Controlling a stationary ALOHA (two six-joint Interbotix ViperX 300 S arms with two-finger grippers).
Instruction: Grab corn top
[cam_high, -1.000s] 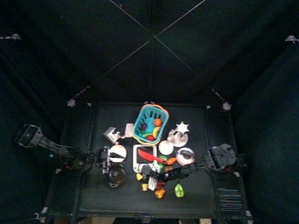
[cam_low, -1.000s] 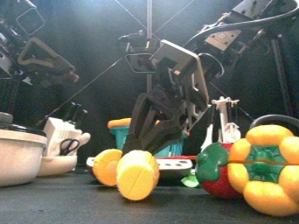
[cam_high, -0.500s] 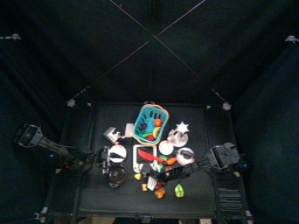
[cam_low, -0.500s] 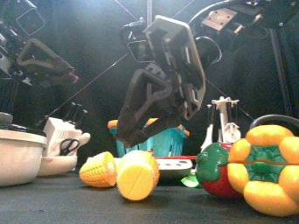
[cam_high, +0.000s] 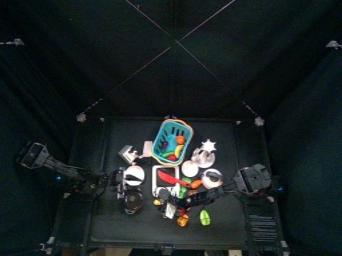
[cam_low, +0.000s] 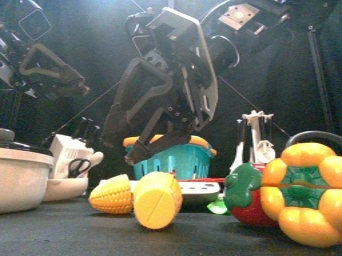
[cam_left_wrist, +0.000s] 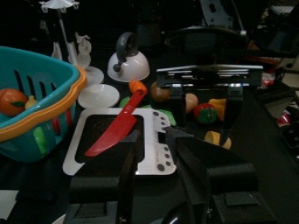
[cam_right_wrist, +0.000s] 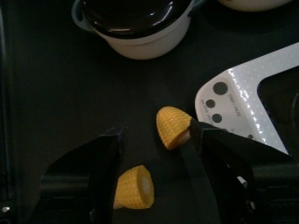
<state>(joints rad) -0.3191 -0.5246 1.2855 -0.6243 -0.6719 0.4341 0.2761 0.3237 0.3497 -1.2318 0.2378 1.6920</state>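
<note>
Right claw (cam_right_wrist: 155, 144) spread wide, holding nothing, hanging right above two yellow plastic corn halves on the black table (cam_right_wrist: 47, 105). Rounded tapered corn top (cam_right_wrist: 173, 127) sitting between the jaws, flat-cut corn bottom (cam_right_wrist: 133, 187) just beside it. Easy to drop on the wrong half, or nudge the rounded one and send it rolling toward the white toy cooktop or the white pot with dark lid (cam_right_wrist: 135, 26). Slick curved plastic, so likely to squirt out if clamped off-centre. Left claw (cam_left_wrist: 163, 144) parked off to the side, looks open and empty.
</note>
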